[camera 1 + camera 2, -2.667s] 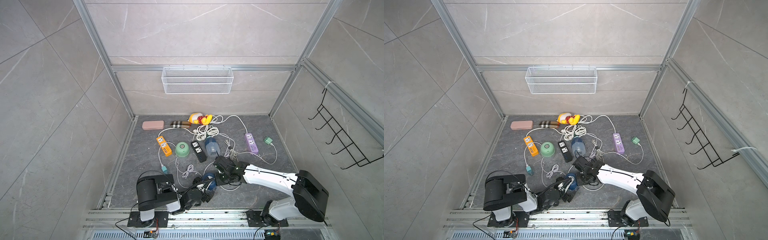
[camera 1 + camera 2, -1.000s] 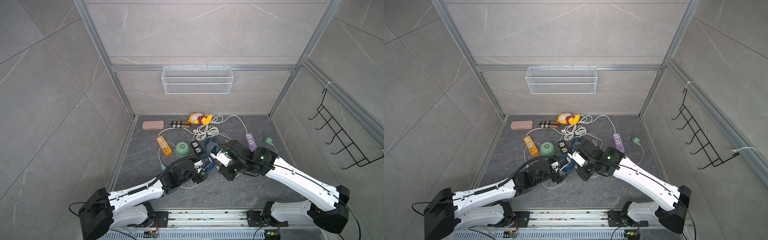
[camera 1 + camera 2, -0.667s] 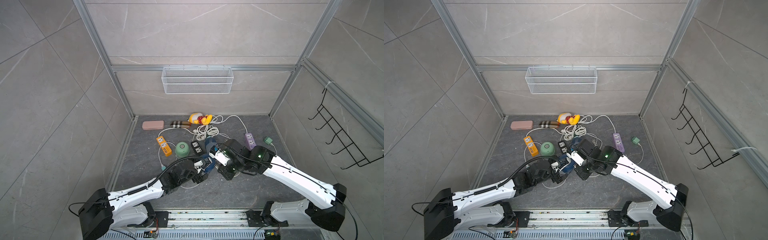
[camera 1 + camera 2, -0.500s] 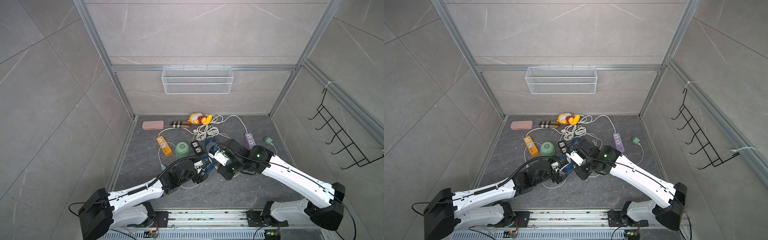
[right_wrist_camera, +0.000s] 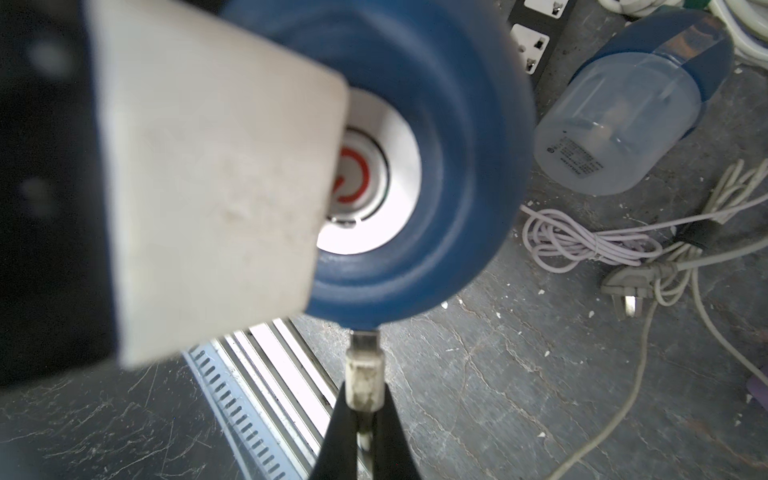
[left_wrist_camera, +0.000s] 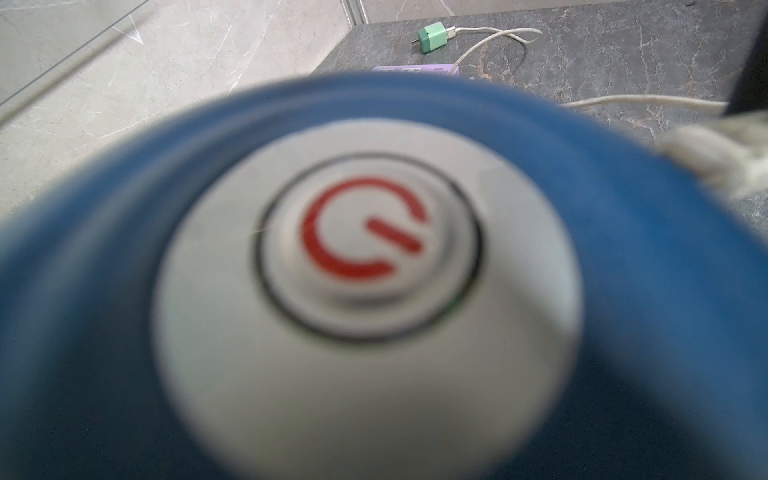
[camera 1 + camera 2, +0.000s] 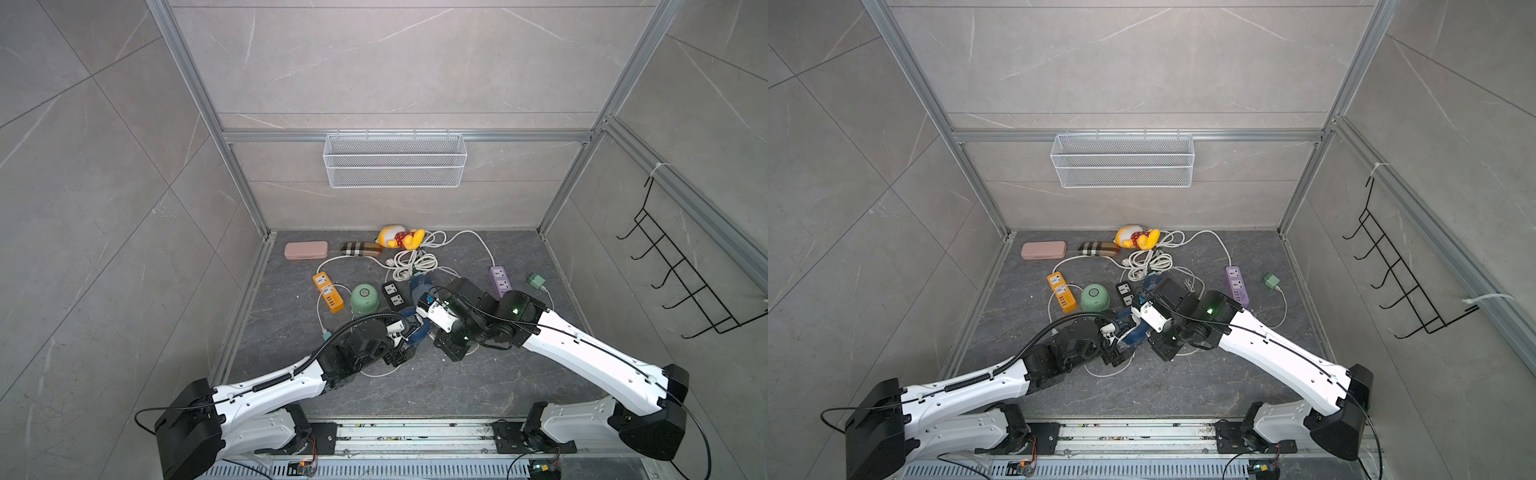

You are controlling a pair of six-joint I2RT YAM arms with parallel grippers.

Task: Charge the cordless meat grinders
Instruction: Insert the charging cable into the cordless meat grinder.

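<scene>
A dark blue meat grinder [image 7: 415, 334] [image 5: 449, 124] hangs above the floor's middle, my left gripper [image 7: 409, 330] shut on its sides. Its silver top button [image 6: 365, 232] fills the left wrist view. One white finger [image 5: 208, 187] of the left gripper shows in the right wrist view. My right gripper [image 5: 365, 399] is shut on a white charging plug [image 5: 365, 374], whose metal tip touches the grinder's blue rim. A second dark blue grinder [image 7: 419, 286] [image 5: 631, 124] lies on its side. The mint green grinder [image 7: 364, 298] [image 7: 1095, 297] stands upright.
Orange [image 7: 328, 291], black [image 7: 393, 294] and purple [image 7: 500, 282] power strips lie on the floor, with a teal adapter [image 7: 536, 280] at the right. White cord coils [image 7: 413, 264], a pink case [image 7: 306, 250] and a plush toy [image 7: 399, 237] sit at the back.
Since the oldest frames both arms have risen from the front edge to the middle, carrying grinder and plug. Over the last second the right wrist crept slightly left toward the grinder.
</scene>
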